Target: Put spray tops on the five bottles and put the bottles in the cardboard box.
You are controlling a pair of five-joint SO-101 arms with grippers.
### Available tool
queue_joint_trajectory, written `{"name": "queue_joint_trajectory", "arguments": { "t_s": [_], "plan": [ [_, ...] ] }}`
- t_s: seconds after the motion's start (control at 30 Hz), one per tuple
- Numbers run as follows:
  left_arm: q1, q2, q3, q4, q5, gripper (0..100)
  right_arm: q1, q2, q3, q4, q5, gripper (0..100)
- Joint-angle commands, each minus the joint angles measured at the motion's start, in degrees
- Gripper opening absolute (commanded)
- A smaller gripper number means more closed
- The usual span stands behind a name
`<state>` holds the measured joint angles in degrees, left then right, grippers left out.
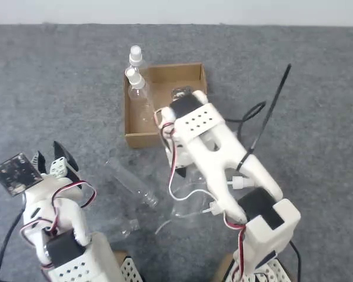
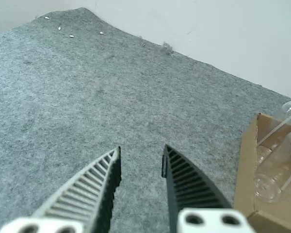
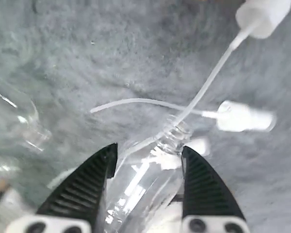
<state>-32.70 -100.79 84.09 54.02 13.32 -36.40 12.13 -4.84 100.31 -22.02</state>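
Gripping uncapped bottle [image 3: 145, 189] in right gripper [image 3: 149, 147], near side of cardboard box [image 1: 142, 140]
Left gripper [image 2: 141, 147] is seen narrowly parted, empty, at near left; loose spray top [image 3: 245, 116] is seen by the bottle neck

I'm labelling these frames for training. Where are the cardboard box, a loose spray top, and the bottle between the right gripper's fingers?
cardboard box [image 1: 142, 140], high view, on its near wall.
spray top [image 3: 245, 116], right wrist view, on its white head.
bottle [image 3: 173, 137], right wrist view, on its threaded neck.
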Motion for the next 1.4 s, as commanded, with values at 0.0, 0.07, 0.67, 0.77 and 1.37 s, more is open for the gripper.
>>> {"name": "queue_joint_trajectory", "arguments": {
  "t_s": [0.0,0.07,0.67,0.77,1.37],
  "plan": [
    [0.09,-0.88,-0.84,-2.37,0.26,13,2.42,-0.92,-3.60,2.07,15.74,8.0],
    [0.09,-0.88,-0.84,-2.37,0.26,13,2.33,-0.66,-3.43,2.07,19.25,8.0],
    [0.09,-0.88,-0.84,-2.46,0.26,13,-6.55,-1.01,1.23,-0.84,38.51,8.0],
    [0.09,-0.88,-0.84,-2.46,0.26,13,-8.22,-0.92,3.69,-4.00,38.59,8.0],
    [0.00,-0.88,-0.84,-2.46,0.26,13,-9.54,-0.66,6.42,-3.65,38.15,36.5]
  ]
}}
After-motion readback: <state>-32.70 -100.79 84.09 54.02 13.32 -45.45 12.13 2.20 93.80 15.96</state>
